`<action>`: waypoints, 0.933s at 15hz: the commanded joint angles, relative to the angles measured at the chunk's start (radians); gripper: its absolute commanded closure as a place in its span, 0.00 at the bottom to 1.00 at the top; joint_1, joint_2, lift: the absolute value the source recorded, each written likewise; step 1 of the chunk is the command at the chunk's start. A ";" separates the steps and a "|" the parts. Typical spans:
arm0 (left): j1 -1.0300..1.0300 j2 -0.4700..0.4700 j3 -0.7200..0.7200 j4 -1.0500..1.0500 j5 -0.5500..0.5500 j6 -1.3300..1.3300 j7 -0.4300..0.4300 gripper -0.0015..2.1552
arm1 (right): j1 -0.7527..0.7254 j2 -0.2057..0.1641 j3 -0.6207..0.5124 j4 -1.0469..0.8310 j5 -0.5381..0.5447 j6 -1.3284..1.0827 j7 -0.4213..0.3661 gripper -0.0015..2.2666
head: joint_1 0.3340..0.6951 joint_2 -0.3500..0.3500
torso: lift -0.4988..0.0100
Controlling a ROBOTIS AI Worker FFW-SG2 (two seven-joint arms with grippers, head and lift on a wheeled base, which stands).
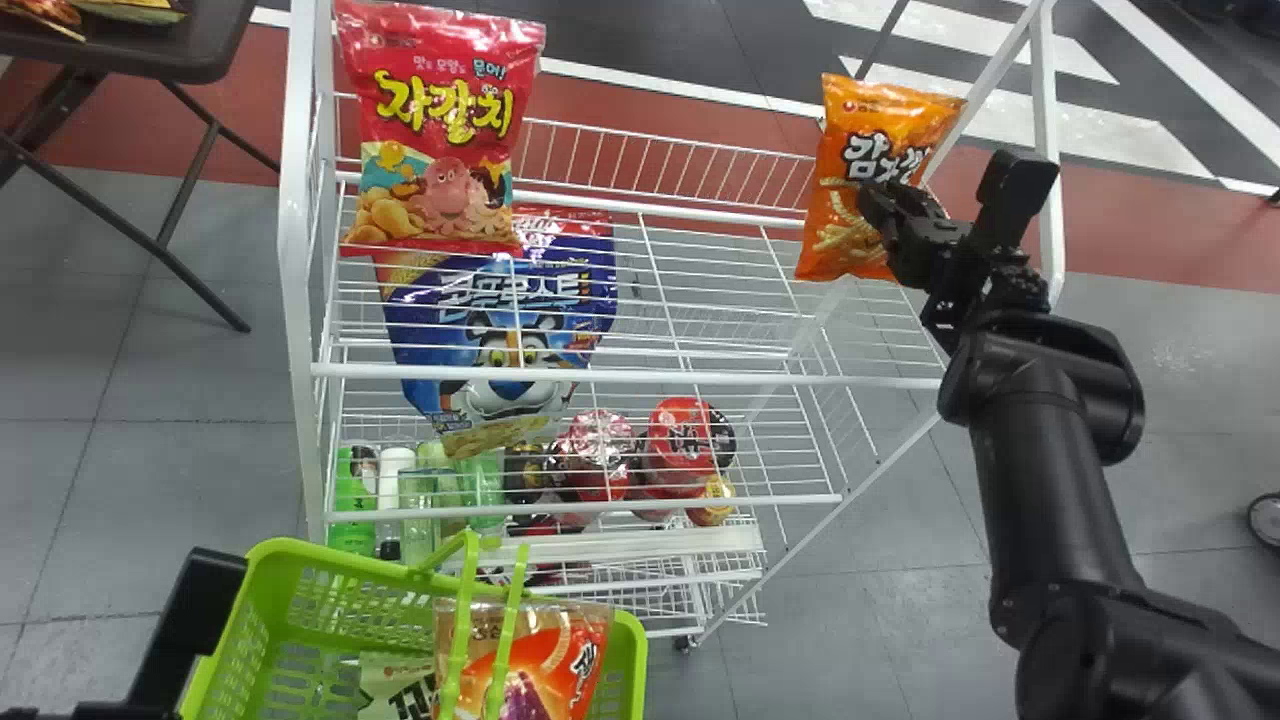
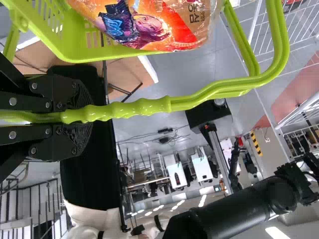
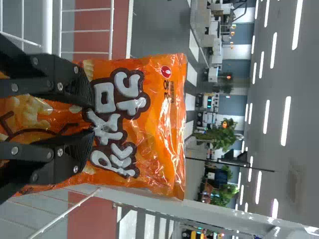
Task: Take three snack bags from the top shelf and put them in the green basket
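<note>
At the right end of the top shelf [image 1: 630, 377], my right gripper [image 1: 890, 215] is at the orange snack bag [image 1: 840, 225]. In the right wrist view, my right gripper [image 3: 90, 119] pinches the creased front of the orange bag [image 3: 159, 129]. A red snack bag [image 1: 440, 130] stands upright at the shelf's left end. My left gripper [image 1: 190, 620] is beside the green basket [image 1: 635, 650]; in the left wrist view, my left gripper [image 2: 79, 117] is shut on its handles [image 2: 144, 108]. An orange-and-red bag [image 1: 560, 660] and a pale bag [image 1: 390, 685] lie inside the basket.
A blue cereal bag [image 1: 510, 340] is behind the top shelf's wires, below the red bag. Cups [image 1: 685, 440] and bottles [image 1: 355, 500] stand lower in the white rack. A white post [image 1: 295, 250] rises at its left, near a dark table [image 1: 200, 50].
</note>
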 commanded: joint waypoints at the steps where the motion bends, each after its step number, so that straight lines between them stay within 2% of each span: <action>1: 0.002 0.000 0.000 -0.001 0.000 0.000 0.000 0.93 | 0.060 0.004 -0.003 -0.067 -0.019 0.014 0.000 0.99 | 1.00 0.00 | 0.89; 3: 0.004 0.000 -0.003 -0.004 0.001 0.000 0.000 0.93 | 0.112 0.010 -0.025 -0.132 -0.038 0.045 0.001 0.99 | 1.00 0.00 | 0.89; 5: 0.004 0.000 -0.005 -0.006 0.001 0.000 -0.002 0.93 | 0.221 0.027 -0.037 -0.310 -0.088 0.149 0.003 0.99 | 1.00 0.00 | 0.89; 9: 0.007 0.003 -0.005 -0.012 0.006 0.000 -0.002 0.93 | 0.453 0.128 -0.095 -0.759 -0.134 0.330 0.060 0.99 | 1.00 0.00 | 0.89; 14: 0.012 0.003 -0.003 -0.032 0.021 0.009 0.005 0.93 | 0.694 0.217 -0.177 -1.219 -0.266 0.569 0.106 0.99 | 1.00 0.00 | 0.89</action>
